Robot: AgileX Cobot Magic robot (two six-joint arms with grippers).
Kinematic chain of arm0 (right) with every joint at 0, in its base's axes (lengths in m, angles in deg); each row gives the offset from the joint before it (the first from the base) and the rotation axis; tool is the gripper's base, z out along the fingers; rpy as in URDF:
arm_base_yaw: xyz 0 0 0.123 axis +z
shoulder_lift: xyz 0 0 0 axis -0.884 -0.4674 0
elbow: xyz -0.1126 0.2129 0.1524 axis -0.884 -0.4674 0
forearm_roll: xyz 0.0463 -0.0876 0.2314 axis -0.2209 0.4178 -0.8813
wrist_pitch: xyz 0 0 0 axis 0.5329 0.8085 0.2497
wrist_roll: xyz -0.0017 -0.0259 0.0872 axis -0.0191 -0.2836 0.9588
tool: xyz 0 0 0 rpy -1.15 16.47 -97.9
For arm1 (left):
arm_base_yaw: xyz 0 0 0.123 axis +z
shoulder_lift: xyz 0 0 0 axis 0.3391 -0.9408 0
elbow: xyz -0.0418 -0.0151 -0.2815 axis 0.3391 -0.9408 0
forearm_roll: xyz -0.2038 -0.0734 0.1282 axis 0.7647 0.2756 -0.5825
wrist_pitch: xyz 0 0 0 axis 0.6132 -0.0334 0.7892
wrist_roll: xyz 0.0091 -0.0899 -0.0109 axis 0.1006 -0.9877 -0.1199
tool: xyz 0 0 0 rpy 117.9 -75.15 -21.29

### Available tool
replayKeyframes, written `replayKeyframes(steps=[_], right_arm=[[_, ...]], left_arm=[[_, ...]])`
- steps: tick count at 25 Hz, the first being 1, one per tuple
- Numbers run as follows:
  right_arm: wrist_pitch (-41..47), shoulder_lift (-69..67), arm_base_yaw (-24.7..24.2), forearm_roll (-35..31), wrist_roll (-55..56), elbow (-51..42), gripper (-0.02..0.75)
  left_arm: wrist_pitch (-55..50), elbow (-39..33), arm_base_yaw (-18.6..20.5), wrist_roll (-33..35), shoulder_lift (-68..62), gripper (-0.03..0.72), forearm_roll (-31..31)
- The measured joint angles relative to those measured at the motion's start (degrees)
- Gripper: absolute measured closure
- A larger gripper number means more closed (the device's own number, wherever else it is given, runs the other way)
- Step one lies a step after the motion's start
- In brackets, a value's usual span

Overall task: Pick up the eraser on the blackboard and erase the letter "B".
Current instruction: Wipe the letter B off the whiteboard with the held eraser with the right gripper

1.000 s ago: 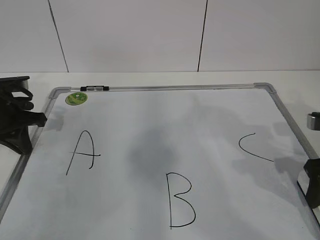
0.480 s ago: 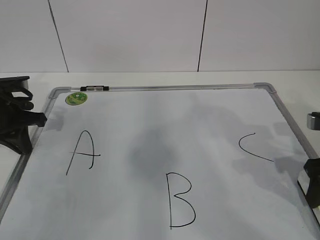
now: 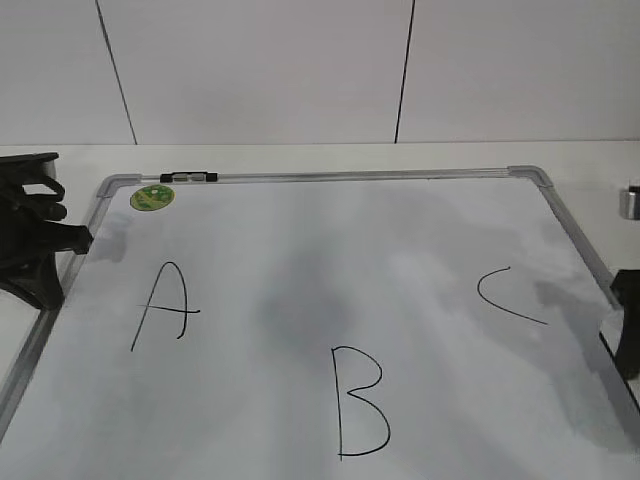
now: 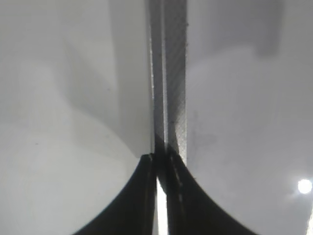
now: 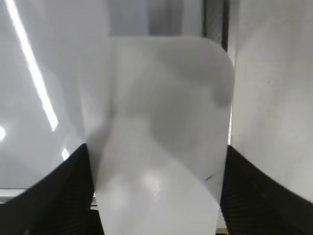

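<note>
The blackboard (image 3: 330, 177) is a white board in a grey frame lying flat, with black letters on it. The letter "B" (image 3: 360, 400) is at the near middle. In the right wrist view the eraser (image 5: 161, 98), a smooth white rounded block, sits between the two black fingers of my right gripper (image 5: 156, 156), which touch its sides. In the exterior view the right gripper (image 3: 625, 335) is at the board's right edge and the eraser is partly hidden. My left gripper (image 3: 75, 238) is shut and empty at the board's left frame (image 4: 171, 98).
A black "A" (image 3: 165, 305) is at the left and a black "C" (image 3: 505, 295) at the right. A round green magnet (image 3: 152, 197) sits in the far left corner, beside a black clip (image 3: 188, 177) on the top frame. A white wall stands behind.
My right gripper has moved up and to the right at the board's right edge. The left arm and the letters have not changed.
</note>
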Motion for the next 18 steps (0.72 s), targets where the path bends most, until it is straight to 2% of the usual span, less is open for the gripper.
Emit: replayKeyframes(steps=[4,12,18], right_arm=[[0.4,0.0,1.9,-2.9,0.3,2.5,0.198],[-2.0,-2.5,20.4,-3.7,6.5,5.5,0.199],[-3.2,-11.0,27.3,-2.3,8.6,11.6,0.200]], left_arm=[[0.0,0.0,0.0,0.0,0.0,0.671,0.0],[-0.1,0.0,0.0,0.0,0.0,0.671,0.0],[-0.2,0.0,0.0,0.0,0.0,0.672,0.0]])
